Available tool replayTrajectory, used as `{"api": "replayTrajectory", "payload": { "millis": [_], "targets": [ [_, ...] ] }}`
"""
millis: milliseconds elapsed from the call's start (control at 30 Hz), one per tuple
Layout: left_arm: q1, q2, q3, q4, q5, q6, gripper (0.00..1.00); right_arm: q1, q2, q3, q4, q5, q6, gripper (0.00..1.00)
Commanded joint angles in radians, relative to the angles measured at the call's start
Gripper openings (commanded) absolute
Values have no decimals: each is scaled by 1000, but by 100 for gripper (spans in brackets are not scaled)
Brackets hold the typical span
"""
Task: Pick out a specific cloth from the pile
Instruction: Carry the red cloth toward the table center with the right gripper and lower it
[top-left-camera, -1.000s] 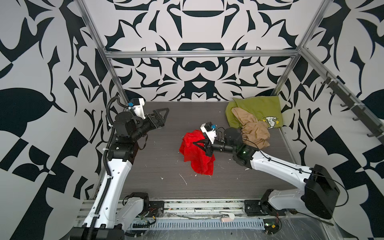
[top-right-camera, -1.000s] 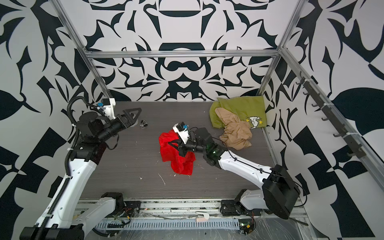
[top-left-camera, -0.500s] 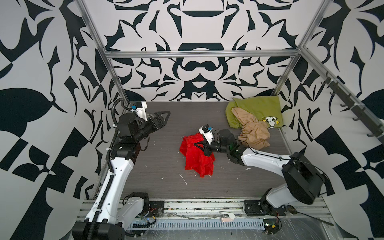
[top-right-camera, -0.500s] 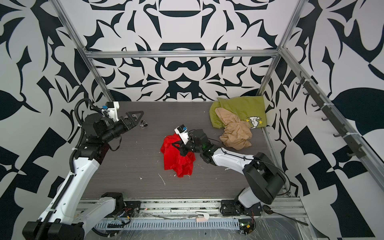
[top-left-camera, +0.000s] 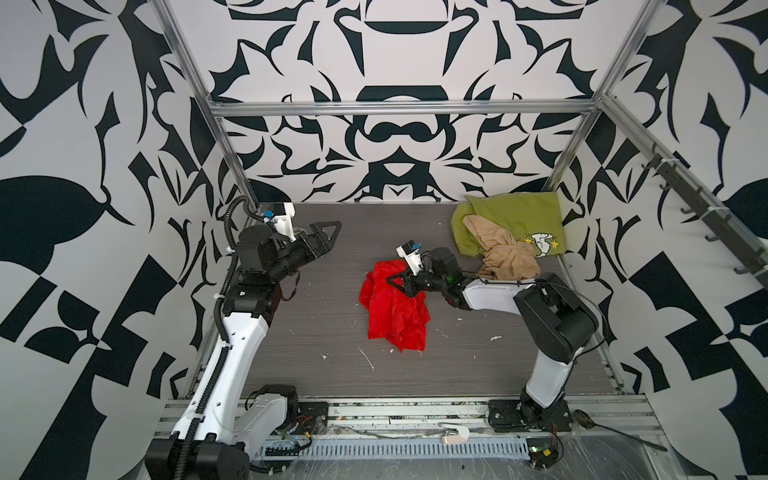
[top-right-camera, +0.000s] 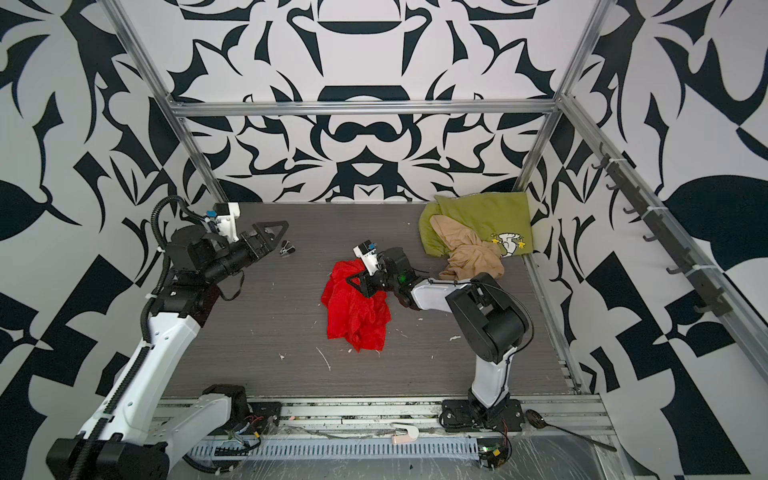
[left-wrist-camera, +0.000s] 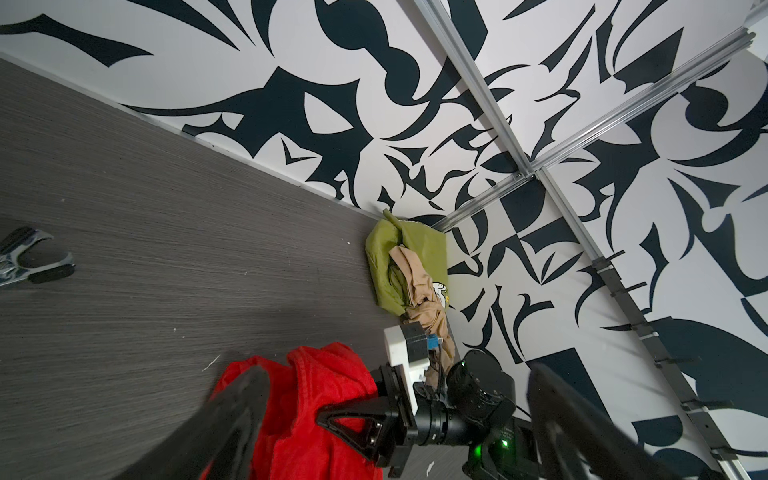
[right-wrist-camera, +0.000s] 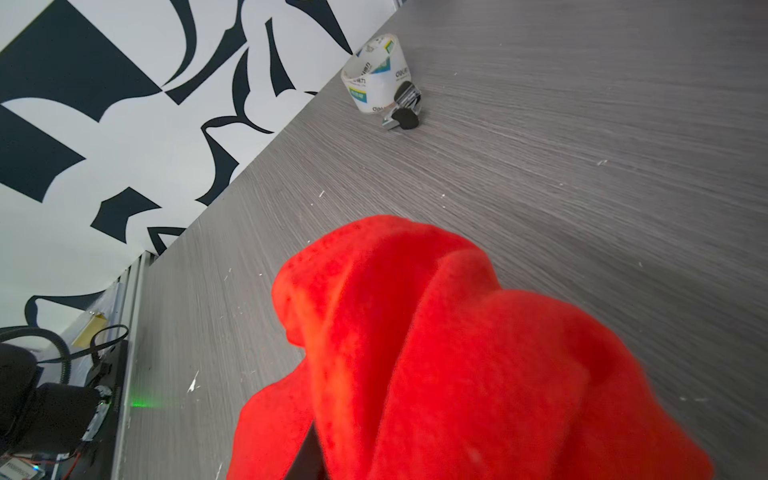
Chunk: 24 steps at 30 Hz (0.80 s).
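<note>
A: Target first. Where is it?
B: The cloth (top-left-camera: 395, 309) lies mid-counter, well apart from the pile (top-left-camera: 511, 232). It's bright red, thin and plain, crumpled into soft folds. In the right wrist view it fills the lower frame (right-wrist-camera: 457, 353), rounded ridges with a slightly fuzzy surface.

A: And the pile?
B: In the far right corner, against the wall. An olive-green cloth (top-left-camera: 519, 212) lies fairly flat underneath, with a white-and-yellow cartoon print (top-left-camera: 542, 241). A tan-beige cloth (top-left-camera: 503, 257) is bunched on top and spills toward the near side.

A: Fingers?
B: The right fingers (top-left-camera: 395, 281) are black triangular frames on the cloth's far right edge, touching the red fabric. The fabric hides the tips, so I cannot tell whether they're gripping or just resting. The left fingers (top-left-camera: 328, 228) are spread wide with nothing between them, above the counter near the far left corner.

A: Surface?
B: The counter (top-left-camera: 316, 332) is grey wood-grain with white scraps (top-left-camera: 365, 357) scattered on it.

A: Clutter? Anything in the way?
B: A binder clip (top-right-camera: 286, 248), black with silver handles, sits just beside the left fingers. A clear tape roll (right-wrist-camera: 374, 75) lies flat just beside the clip, close to the wall. The right arm's wrist lies between the cloth and the pile.

A: Any writing?
B: The tape roll has green and yellow label patches and small lettering, too turned to read.
</note>
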Motion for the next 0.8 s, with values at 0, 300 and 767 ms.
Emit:
{"api": "replayTrajectory", "payload": {
  "millis": [0,300,767],
  "targets": [
    [2,5,-9,26,9,-7,100,-8,8,55,52,-35,12,27],
    [3,21,-20,33,12,-5,100,-41,37,83,9,-12,2,46],
    [-15,54,-81,67,14,-29,100,-73,118,270,-400,148,-56,67]
  ]
}}
